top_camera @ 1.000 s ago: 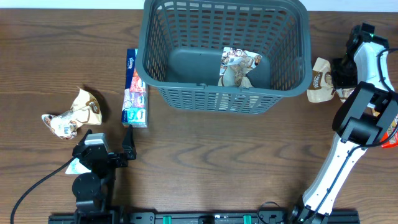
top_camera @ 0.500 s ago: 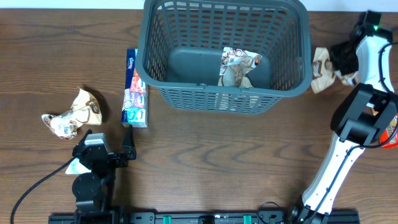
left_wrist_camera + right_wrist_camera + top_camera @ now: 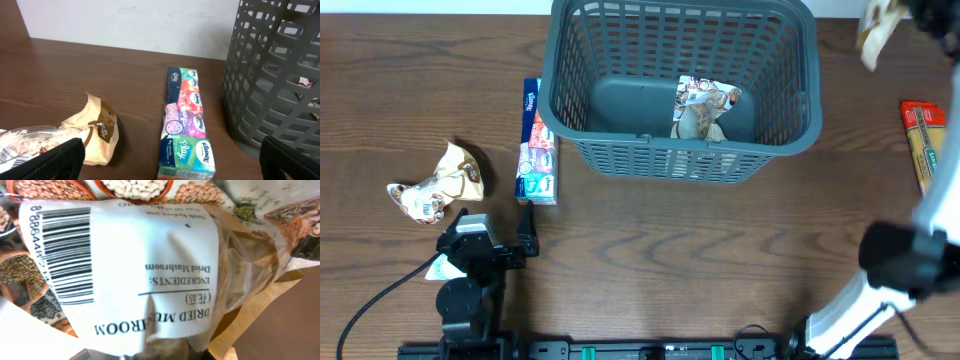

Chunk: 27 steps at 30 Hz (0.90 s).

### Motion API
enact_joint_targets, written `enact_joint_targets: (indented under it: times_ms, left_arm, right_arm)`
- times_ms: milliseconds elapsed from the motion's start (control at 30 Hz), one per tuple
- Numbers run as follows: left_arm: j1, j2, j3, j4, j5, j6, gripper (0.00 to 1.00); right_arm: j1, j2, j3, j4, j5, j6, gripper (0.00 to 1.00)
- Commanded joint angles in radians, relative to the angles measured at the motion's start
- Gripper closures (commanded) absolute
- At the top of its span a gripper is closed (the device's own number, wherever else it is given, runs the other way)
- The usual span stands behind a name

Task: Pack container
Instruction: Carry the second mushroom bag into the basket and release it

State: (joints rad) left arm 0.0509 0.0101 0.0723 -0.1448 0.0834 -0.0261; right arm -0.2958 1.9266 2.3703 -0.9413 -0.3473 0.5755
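The dark grey slotted container stands at the back middle, with one printed packet lying in it. My right gripper is raised at the back right, beyond the container's right rim, shut on a tan dried mushroom packet. That packet fills the right wrist view and hides most of the fingers. My left gripper rests open and empty at the front left. Its fingertips sit in the two lower corners of the left wrist view, and the container wall shows at right.
A Kleenex tissue multipack lies against the container's left side; it also shows in the left wrist view. One crumpled snack packet lies at the far left, also in the left wrist view. A red-and-yellow packet lies at the right edge.
My right gripper has lifted the dried mushroom packet off the table and carried it up and toward the back. The red-and-yellow packet under the arm is now uncovered. The left arm has not moved.
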Motion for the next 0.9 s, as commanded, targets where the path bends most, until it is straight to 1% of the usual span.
enact_joint_targets:
  times_ms: [0,167,300,367,467,533,667,867]
  left_arm:
    - [0.005,-0.007,-0.029,-0.005,0.014,-0.002,0.01]
    - [0.005,-0.007,-0.029,-0.005,0.014,-0.001,0.01]
    - [0.005,-0.007,-0.029,-0.005,0.014,-0.001,0.01]
    - [0.005,-0.007,-0.029,-0.005,0.014,-0.002,0.01]
    - [0.005,-0.007,-0.029,-0.005,0.014,-0.002,0.01]
    - [0.005,-0.007,-0.029,-0.005,0.014,-0.002,0.01]
    - [0.005,-0.007,-0.029,-0.005,0.014,-0.002,0.01]
    - [0.005,-0.007,-0.029,-0.005,0.014,-0.002,0.01]
  right_arm:
    - [0.043,-0.087,0.012,0.015,-0.223,-0.152,0.99]
    - [0.169,-0.141,0.012,-0.033,-0.312,-0.271,0.99]
    - [0.311,-0.127,0.002,-0.095,-0.299,-0.348,0.99]
    - [0.377,-0.106,0.002,-0.127,-0.239,-0.381,0.99]
    - [0.470,-0.058,0.002,-0.166,-0.087,-0.415,0.99]
    - [0.520,-0.019,0.002,-0.175,-0.033,-0.454,0.99]
    - [0.574,0.075,0.002,-0.188,0.019,-0.461,0.99]
    - [0.589,0.228,0.002,-0.242,0.022,-0.469,0.99]
